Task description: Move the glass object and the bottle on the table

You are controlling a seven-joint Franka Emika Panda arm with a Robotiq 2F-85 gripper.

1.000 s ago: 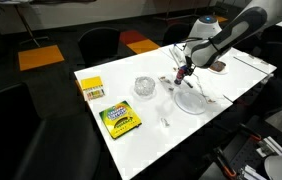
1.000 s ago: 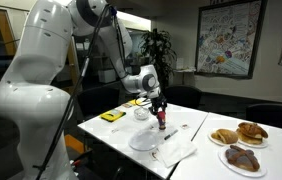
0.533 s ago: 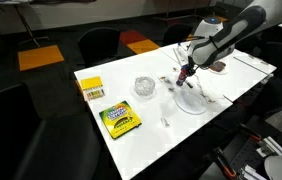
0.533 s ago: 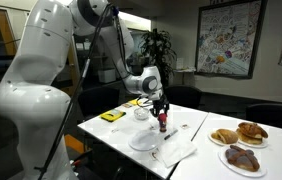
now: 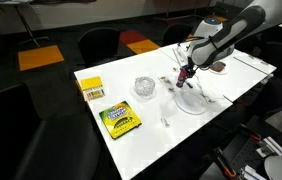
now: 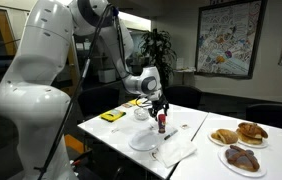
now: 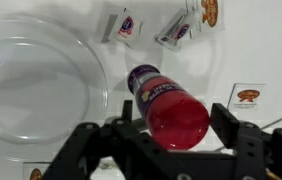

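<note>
The jaws of the black gripper were opening around a tiny bottle with a red top and a dark purple body. One finger stood at each side of the cap, leaving more than the bottle's width between them. In an exterior view the bottle was under the gripper, just beyond the far edge of a clear glass round plate. Its base stood on the table. The small, round, shallow clear glass dish sat well apart from the bottle on the large white rectangular table. It was near a green-and-yellow crayon box and a flat yellow box. In the wrist view small printed packets lay beside the plate.
</note>
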